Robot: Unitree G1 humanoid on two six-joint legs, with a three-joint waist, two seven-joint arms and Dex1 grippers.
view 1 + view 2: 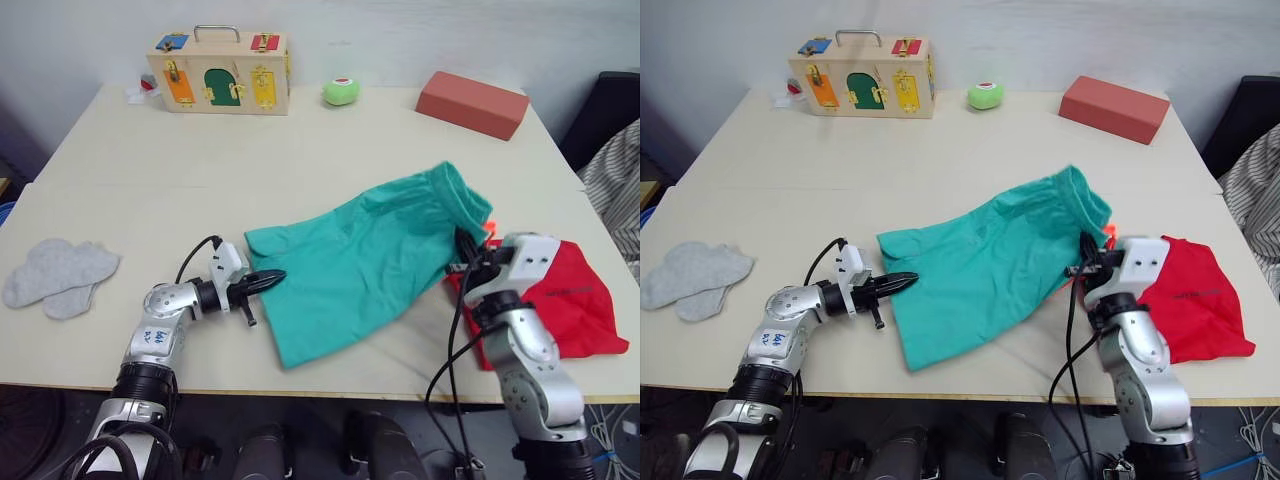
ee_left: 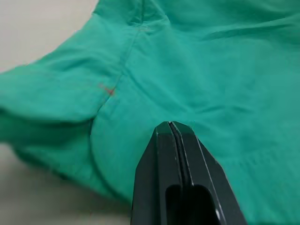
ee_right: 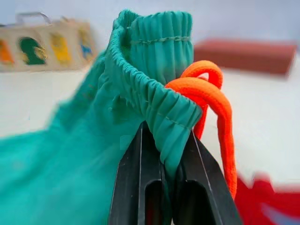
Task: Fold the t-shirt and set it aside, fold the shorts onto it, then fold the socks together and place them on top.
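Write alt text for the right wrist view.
The right gripper is shut on the gathered waistband of the teal-green shorts, holding it up off the table. The orange drawstring loops beside the fingers; a red block lies behind.

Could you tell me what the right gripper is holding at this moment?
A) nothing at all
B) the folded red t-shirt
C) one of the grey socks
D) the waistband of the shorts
D: in the right wrist view the right gripper is shut on the gathered waistband of the shorts, beside the orange drawstring.
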